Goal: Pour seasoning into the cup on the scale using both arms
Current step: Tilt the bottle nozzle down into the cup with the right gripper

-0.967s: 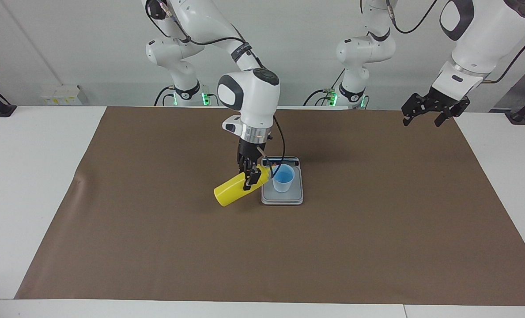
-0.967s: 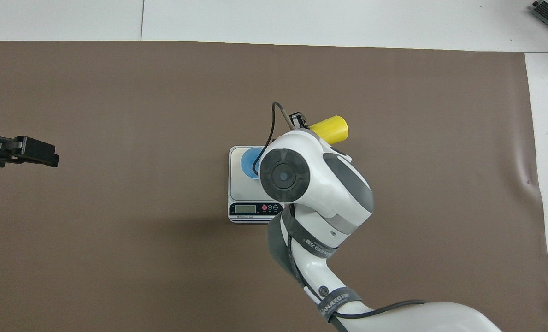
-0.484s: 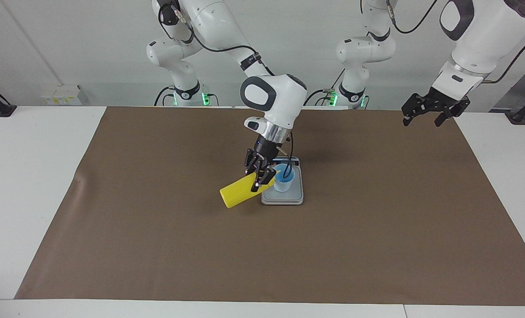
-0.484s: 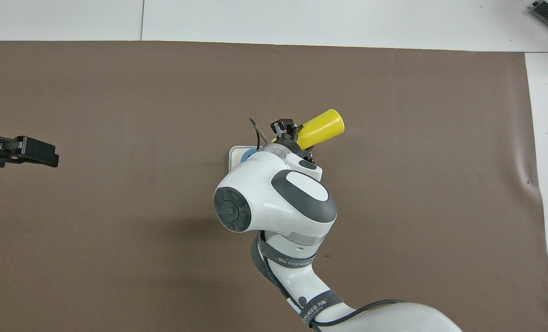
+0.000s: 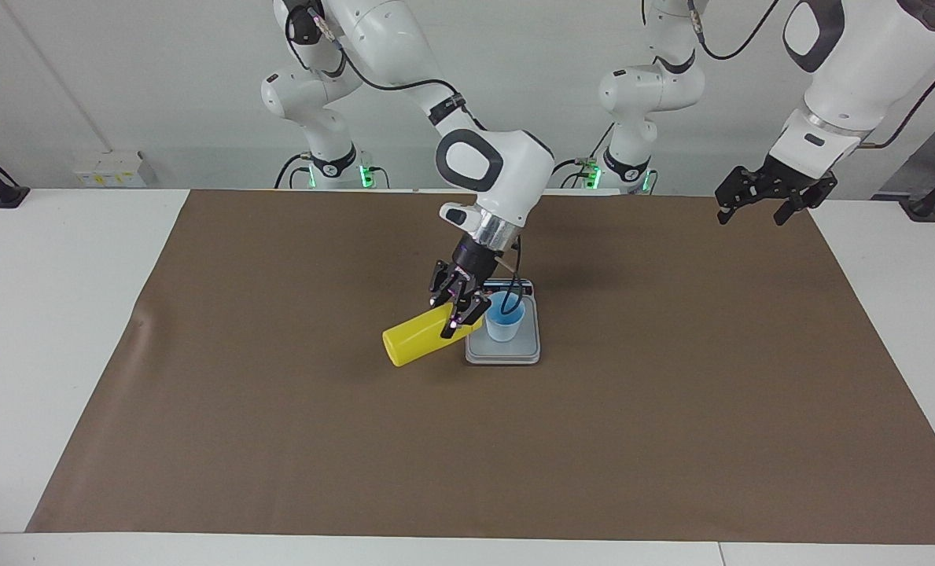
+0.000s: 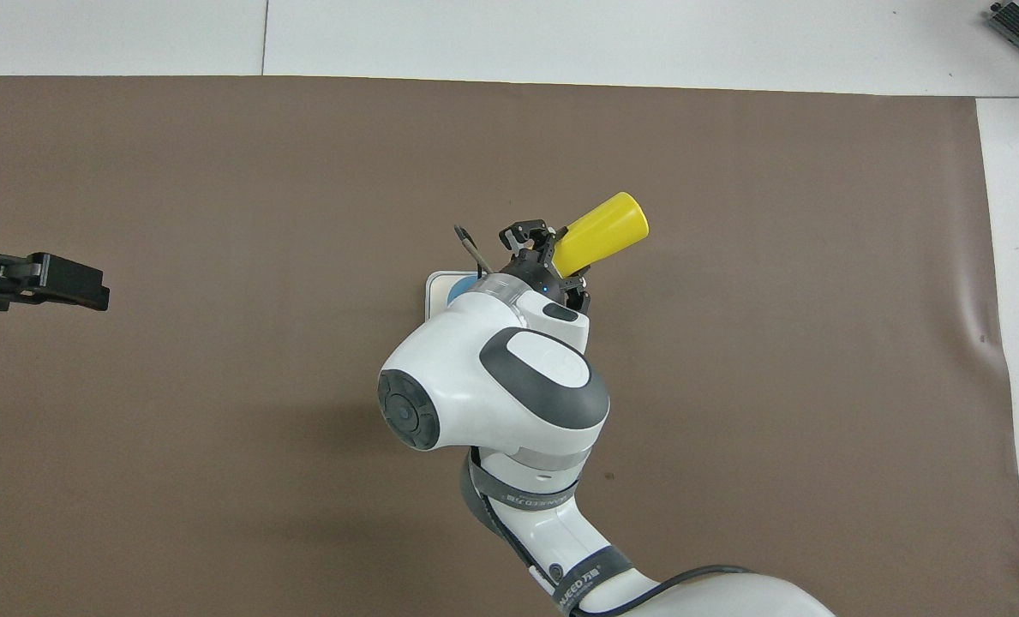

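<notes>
yellow seasoning (image 5: 412,342), light blue cup (image 5: 506,318), brown mat (image 5: 671,393)

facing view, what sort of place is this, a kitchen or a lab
Probably a robotics lab: two white arms mounted at a table with a brown mat, and only a small scale with a cup on it.

The right arm (image 5: 491,169) has swung its wrist over the last second. Its large white wrist housing, which stood upright above the scale (image 5: 503,346), now leans back toward the robots' edge of the table, and in the overhead view it has slid down and across to cover nearly all of the scale. The right gripper (image 5: 458,313) has tilted with it, now reaching the yellow bottle (image 5: 416,342) at a slant. The bottle's flat base has swung slightly away from the scale. The cup (image 5: 505,318) shows a little less fully in the facing view.
</notes>
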